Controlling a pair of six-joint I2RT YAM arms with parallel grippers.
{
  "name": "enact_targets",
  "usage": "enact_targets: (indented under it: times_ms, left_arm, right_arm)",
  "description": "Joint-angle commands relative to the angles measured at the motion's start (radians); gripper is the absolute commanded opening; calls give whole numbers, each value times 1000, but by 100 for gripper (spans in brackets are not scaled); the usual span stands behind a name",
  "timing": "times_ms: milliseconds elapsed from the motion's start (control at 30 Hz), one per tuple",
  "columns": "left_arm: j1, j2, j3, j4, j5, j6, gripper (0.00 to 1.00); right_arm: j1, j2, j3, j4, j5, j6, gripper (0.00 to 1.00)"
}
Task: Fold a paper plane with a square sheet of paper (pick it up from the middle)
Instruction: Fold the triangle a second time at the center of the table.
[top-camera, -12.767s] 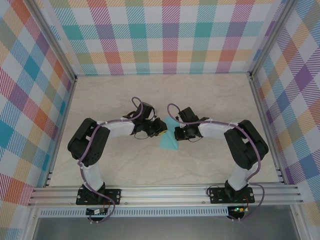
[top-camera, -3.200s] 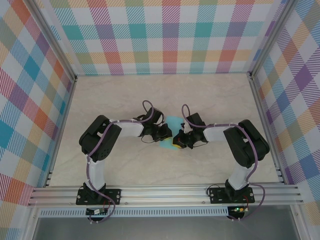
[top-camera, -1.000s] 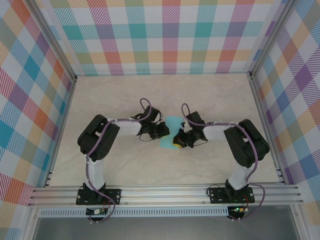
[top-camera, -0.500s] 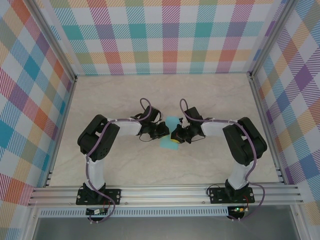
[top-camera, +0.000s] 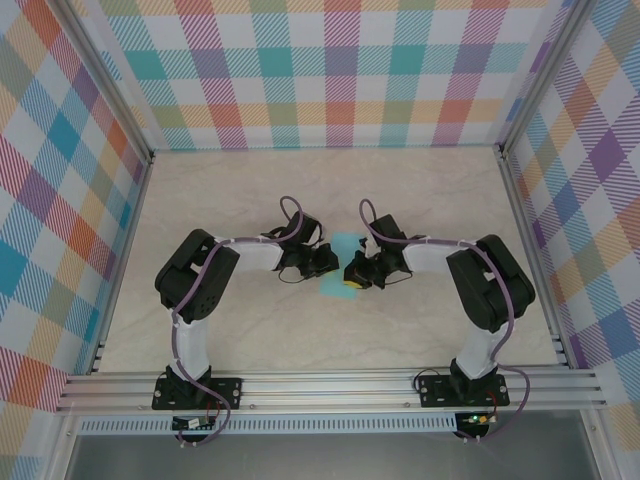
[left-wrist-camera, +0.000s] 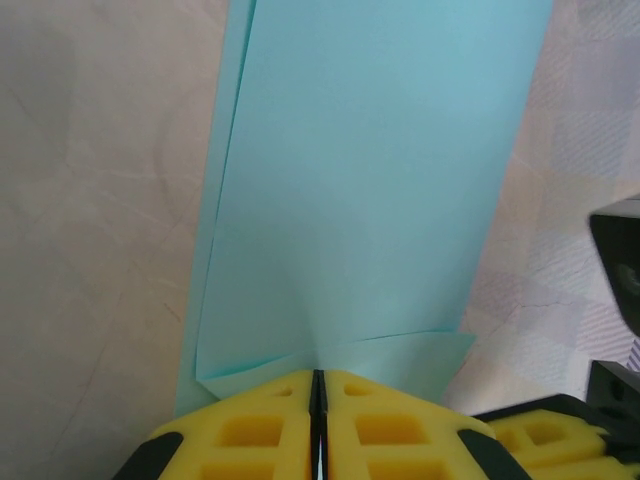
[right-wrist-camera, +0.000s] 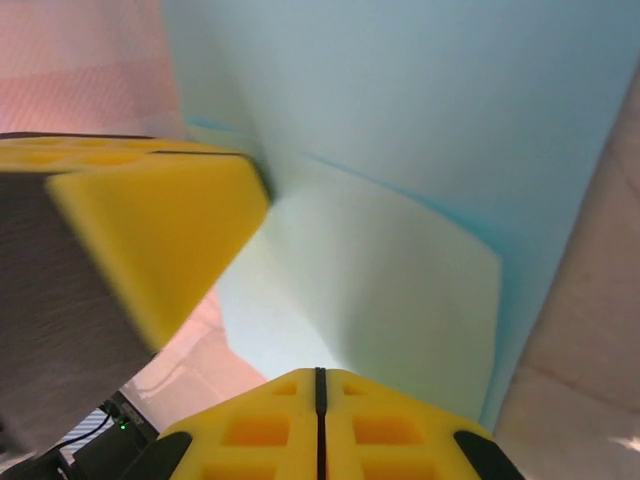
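The light turquoise sheet of paper (top-camera: 343, 243) lies folded into a long narrow strip with layered flaps (left-wrist-camera: 370, 180) on the table's middle. My two grippers meet over it from either side. The left gripper (top-camera: 327, 263) is shut, and its yellow tips (left-wrist-camera: 318, 378) pinch the strip's near edge, where the paper puckers toward the jaw line. The right gripper (top-camera: 351, 277) is shut too. Its tips (right-wrist-camera: 320, 375) rest against a pale lifted flap (right-wrist-camera: 380, 290), close beside a left fingertip (right-wrist-camera: 150, 220). The strip's ends are in view, and no paper plane's point shows.
The pale marble tabletop (top-camera: 250, 190) spreads around the paper. Checked walls and aluminium rails (top-camera: 330, 385) enclose the cell. Part of the right gripper's body (left-wrist-camera: 620, 235) sits just right of the strip in the left wrist view.
Over the last second my right gripper slid a little left and up along the paper toward the left gripper. The left gripper and the strip stayed put.
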Motion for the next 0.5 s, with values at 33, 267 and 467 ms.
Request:
enact_targets:
  times_ms: [33, 267, 467]
  left_arm:
    - [-3, 38, -24, -57, -52, 4, 11]
    - [-3, 39, -26, -52, -51, 0, 10]
    - [-3, 42, -26, -54, -49, 1, 10]
  right_arm:
    - [6, -55, -17, -21, -45, -20, 9]
    - [21, 29, -10, -27, -69, -36, 9]
    - [19, 65, -28, -102, 12, -105, 9]
